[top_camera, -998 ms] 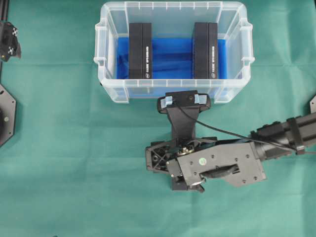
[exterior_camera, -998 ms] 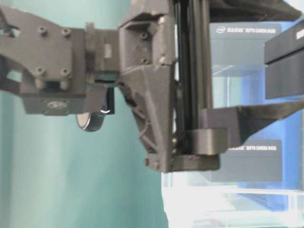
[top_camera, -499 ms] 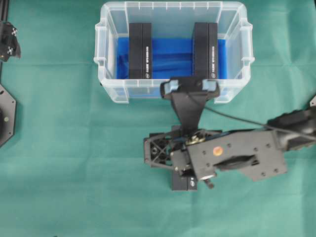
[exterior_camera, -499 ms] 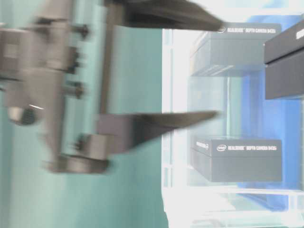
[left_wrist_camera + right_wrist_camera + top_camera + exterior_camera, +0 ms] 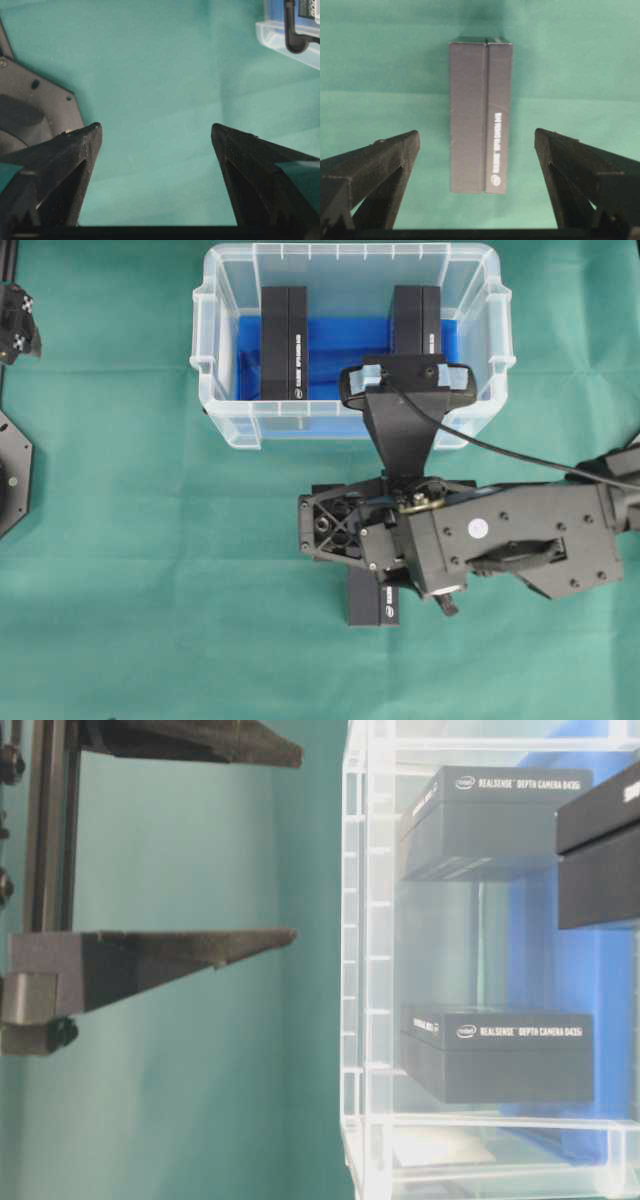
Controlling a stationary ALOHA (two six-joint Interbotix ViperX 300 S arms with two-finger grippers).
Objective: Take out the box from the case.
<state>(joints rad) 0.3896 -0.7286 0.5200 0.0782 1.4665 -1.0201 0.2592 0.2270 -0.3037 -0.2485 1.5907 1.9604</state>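
Box (image 5: 480, 117), dark, long and narrow, printed lettering along one side: one item, standing on its long edge on the green table cover (image 5: 120, 590), outside the case (image 5: 203, 360) and near its front wall. You have this one out already. Right gripper (image 5: 477, 145): released, jaws spread wide, hanging above the box and clear of it; nothing held. Left gripper (image 5: 155, 132): released, empty, over bare cloth, well apart from the work.

Case: clear plastic bin, blue cloth (image 5: 350, 345) on its floor. Contents: left box (image 5: 283, 343) and right box (image 5: 416, 325), both on edge, two items remaining.

Hazards, as judged:
- The freed box stands on a narrow edge; if you swing the right gripper sideways while low, a fingertip may tip it.
- The right wrist camera mount (image 5: 405, 380) overhangs the case's front rim; reach in without rising first and you may catch the rim and drag the case.
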